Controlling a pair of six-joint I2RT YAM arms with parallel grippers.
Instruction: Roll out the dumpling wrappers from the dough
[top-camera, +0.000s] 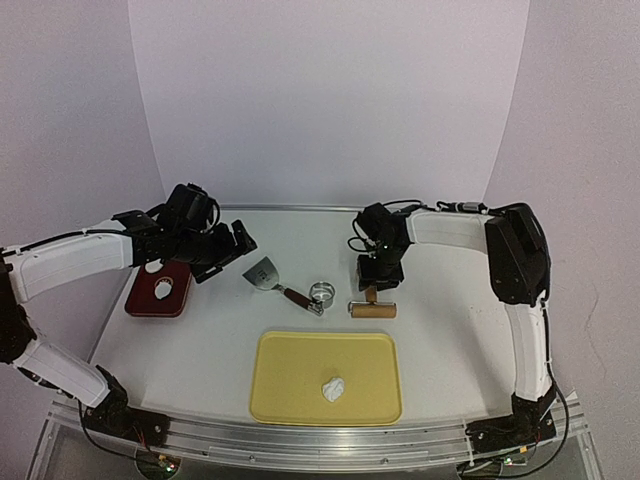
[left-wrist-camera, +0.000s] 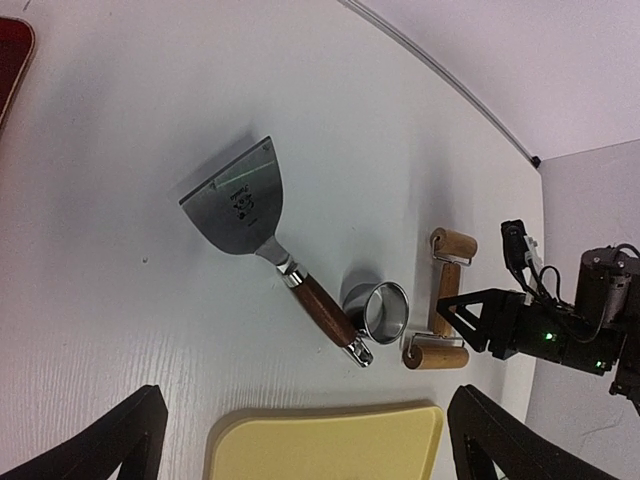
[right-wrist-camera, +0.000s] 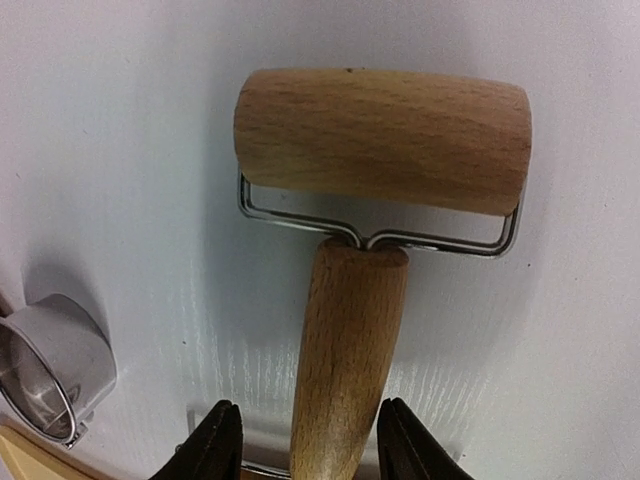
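I am at the pick-up of the roller (right-wrist-camera: 382, 138), the step that comes before any rolling. My right end effector (right-wrist-camera: 310, 442) hangs over the wooden handle (right-wrist-camera: 348, 340) with its jaws apart, one finger (right-wrist-camera: 218, 442) on each side. A gap shows on one side, so I judge that nothing is clamped yet. In the view from above, the roller lies flat on the counter (top-camera: 200, 345) at about 3 o'clock, with its drum toward 6 o'clock and its handle toward 12. The ring cutter (top-camera: 322, 293) sits just beside it at 9 o'clock, and the spatula (top-camera: 263, 271) lies beyond that.

My left end effector (top-camera: 238, 243) stands wide apart and holds nothing. It is near the red plate (top-camera: 140, 302) at 9 o'clock of the counter, where two dumpling wrappers lie. The dough lump (top-camera: 333, 389) rests on the yellow tray (top-camera: 285, 400) at 6 o'clock, well apart from the roller and, as I judge it, not yet flattened.

Next I need to bring the jaws together squarely on the handle. It is round, so an off-centre pinch could let it twist. Then I lift the roller, carry it toward 7 o'clock and set the drum down on the lump
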